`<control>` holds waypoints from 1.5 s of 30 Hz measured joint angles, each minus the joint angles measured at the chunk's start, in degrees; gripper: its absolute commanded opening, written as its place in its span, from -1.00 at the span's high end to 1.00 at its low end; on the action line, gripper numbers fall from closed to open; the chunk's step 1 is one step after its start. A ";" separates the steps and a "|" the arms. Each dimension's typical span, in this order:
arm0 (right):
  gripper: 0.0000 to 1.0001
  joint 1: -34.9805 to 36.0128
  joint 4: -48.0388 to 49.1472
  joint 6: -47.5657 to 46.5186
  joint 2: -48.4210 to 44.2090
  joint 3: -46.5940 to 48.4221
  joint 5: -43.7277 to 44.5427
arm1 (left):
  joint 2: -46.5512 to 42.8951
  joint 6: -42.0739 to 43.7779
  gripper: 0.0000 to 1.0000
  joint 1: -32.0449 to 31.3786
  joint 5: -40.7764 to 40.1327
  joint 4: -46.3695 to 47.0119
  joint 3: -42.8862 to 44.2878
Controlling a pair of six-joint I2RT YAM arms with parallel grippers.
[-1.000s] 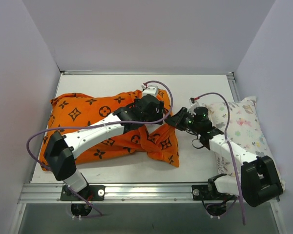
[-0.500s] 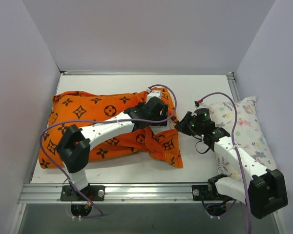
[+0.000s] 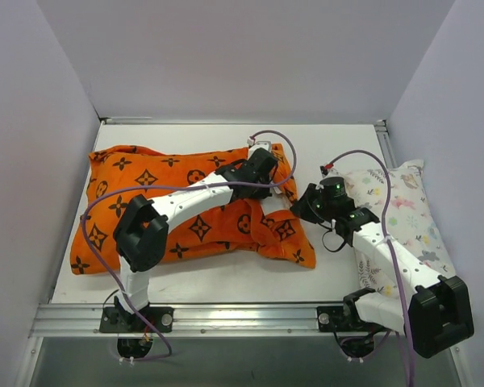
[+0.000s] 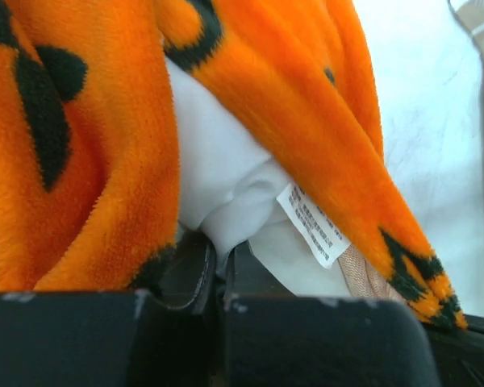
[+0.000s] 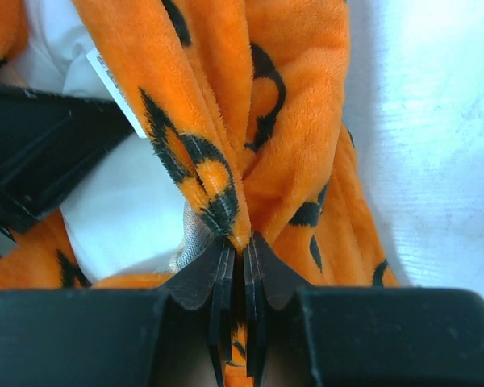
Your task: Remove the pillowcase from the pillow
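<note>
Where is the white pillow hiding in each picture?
Top external: not visible, covered by the pillowcase.
Left wrist: the pillow shows mid-picture, pinched by the left gripper.
Right wrist: the pillow sits lower left.
Shared landmark: its white label, seen in both wrist views.

White pillow (image 4: 218, 173) tight in tool (image 4: 219, 262)

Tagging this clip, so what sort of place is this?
Probably a robotics test cell: plain white walls enclose a white tabletop, with a left arm and right arm mounted on a metal rail.
</note>
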 measured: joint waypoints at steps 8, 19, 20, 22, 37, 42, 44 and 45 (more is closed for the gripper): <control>1.00 0.11 0.50 -1.16 0.00 1.22 0.48 | -3.10 -5.51 1.00 4.63 1.92 -3.17 1.86; 1.00 -6.95 7.32 -0.79 0.20 -4.00 -5.03 | -17.97 -10.71 1.00 13.55 5.68 -2.64 -5.81; 1.00 -7.72 7.69 -0.59 0.61 -4.07 -5.77 | -18.88 -10.91 1.00 14.23 6.21 -2.47 -6.23; 1.00 -8.37 8.76 -0.09 1.81 -4.07 -7.13 | -20.61 -11.21 1.00 15.32 7.30 -2.21 -7.06; 0.56 -5.05 10.95 -1.90 8.98 -4.31 -10.25 | -32.20 -7.80 1.00 12.70 20.48 7.56 -24.37; -0.20 -2.58 5.49 -4.79 8.98 -1.33 -6.75 | -35.65 -7.10 1.00 6.91 19.69 12.57 -33.20; -0.36 -2.34 3.91 -5.81 8.20 -0.11 -5.16 | -36.28 -7.21 1.00 6.36 19.28 14.23 -35.34; -0.41 -2.21 2.86 -6.25 7.23 0.31 -4.26 | -36.50 -7.30 1.00 6.19 18.97 15.15 -36.02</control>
